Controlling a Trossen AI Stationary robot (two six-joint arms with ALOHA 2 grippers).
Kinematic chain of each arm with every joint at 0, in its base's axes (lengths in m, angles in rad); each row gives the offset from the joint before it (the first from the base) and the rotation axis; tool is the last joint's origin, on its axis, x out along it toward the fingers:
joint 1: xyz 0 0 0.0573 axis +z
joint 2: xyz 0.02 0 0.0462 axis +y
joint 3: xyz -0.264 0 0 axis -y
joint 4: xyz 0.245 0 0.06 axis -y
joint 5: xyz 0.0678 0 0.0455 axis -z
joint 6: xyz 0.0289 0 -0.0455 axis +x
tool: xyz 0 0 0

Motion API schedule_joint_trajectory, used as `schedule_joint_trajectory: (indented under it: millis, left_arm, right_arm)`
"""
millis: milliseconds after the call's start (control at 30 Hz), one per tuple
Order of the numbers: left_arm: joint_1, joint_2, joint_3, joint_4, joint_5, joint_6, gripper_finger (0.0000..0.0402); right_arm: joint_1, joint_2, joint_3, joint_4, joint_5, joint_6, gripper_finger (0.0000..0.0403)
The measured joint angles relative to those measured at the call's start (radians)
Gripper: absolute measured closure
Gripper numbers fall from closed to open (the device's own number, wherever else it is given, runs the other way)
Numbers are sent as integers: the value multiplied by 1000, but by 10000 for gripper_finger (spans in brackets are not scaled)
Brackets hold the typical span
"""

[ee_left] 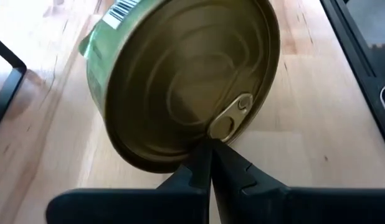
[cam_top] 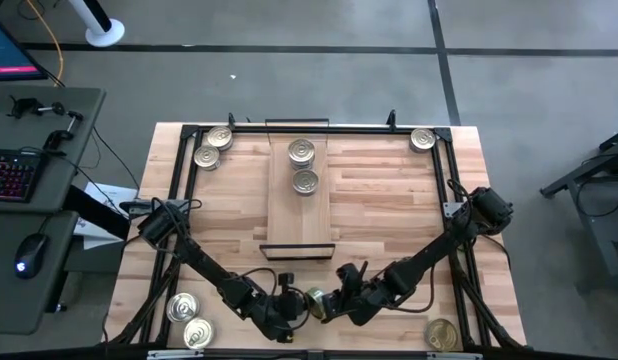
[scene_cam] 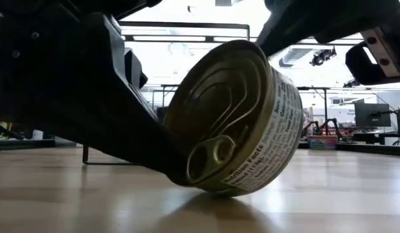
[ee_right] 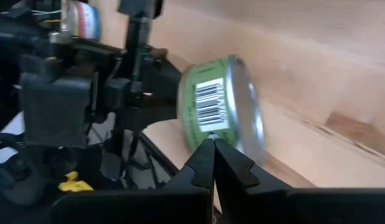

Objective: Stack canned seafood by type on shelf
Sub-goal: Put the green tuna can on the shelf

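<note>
A butcher-block surface [cam_top: 389, 200] stands on a grey floor, with a desk carrying a keyboard [cam_top: 11, 175] and a mouse [cam_top: 25, 252] off to its left. In the low view a lab room with monitors shows far behind.

At the far left corner of the surface two tins [cam_top: 213, 146] lie side by side. At the near left corner two more tins [cam_top: 189, 320] lie close together, lids up.

The shelf [cam_top: 300, 220], a narrow light-wood board with black frame ends, runs from the far edge toward the middle of the surface. Two silver-lidded tins [cam_top: 303, 166] lie on its far half, one just nearer than the other.

Near the middle of the near edge the two arms meet. The left claw [cam_top: 295, 305] has its fingers pressed together, their tips touching the lower rim of the gold-lidded tin [scene_cam: 235, 120], which is tipped up on its edge with the pull-tab lid facing the left arm and its green label with a barcode facing the right arm. The right claw [cam_top: 329, 306] is just beside it, fingers together, tips at the tin's side wall.

One tin [cam_top: 423, 139] lies at the far right corner and one gold-lidded tin [cam_top: 442, 334] at the near right corner.
</note>
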Motion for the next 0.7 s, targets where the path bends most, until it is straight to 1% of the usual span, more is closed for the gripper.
schedule_joint_trajectory:
  millis: [333,700]
  left_arm:
    - [2,0,1,12,-57,-50,402]
    - [6,60,3,76,-39,-119,401]
  right_arm:
    - [0,0,0,34,-15,-13,403]
    - [-3,1,-2,60,-15,-31,403]
